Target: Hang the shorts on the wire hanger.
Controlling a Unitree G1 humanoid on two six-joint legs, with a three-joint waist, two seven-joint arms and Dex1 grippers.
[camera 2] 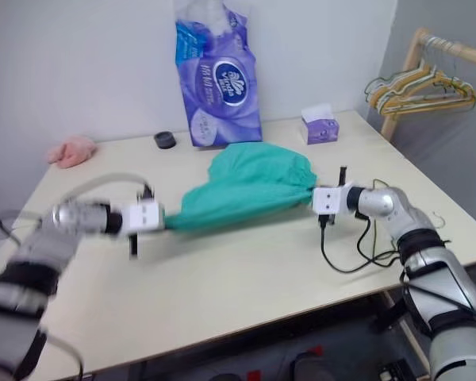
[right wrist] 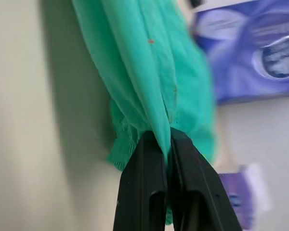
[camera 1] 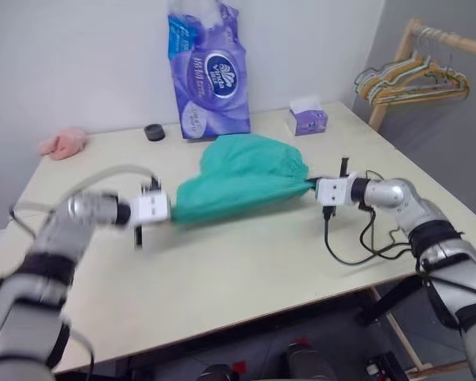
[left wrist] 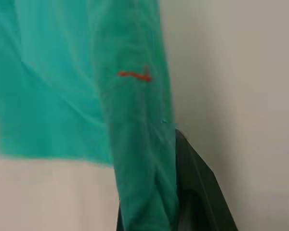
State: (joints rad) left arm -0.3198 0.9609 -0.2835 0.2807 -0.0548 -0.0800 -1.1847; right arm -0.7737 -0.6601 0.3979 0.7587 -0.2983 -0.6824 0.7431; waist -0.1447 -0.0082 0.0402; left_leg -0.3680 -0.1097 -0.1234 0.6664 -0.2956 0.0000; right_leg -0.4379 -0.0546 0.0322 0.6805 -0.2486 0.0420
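Pale table (camera 1: 246,278) against a white wall, rack at the far right corner. Shorts (camera 1: 242,181) span mid-table, long axis side to side, slung between both arms. Left gripper (camera 1: 171,213) clamps one end, right gripper (camera 1: 312,186) the other. Hangers (camera 1: 412,83) lie beyond the right arm; near edge bare.

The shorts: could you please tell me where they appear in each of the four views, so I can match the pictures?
Left eye view: shorts mid-table, stretched between left gripper and right gripper.
Right eye view: same, mid-table, slightly right of centre.
Left wrist view: teal cloth fills the upper left, running down to a black finger.
Right wrist view: a fold hangs centre, pinched between the fingers.
Shared landmark: the purple pack behind the shorts.
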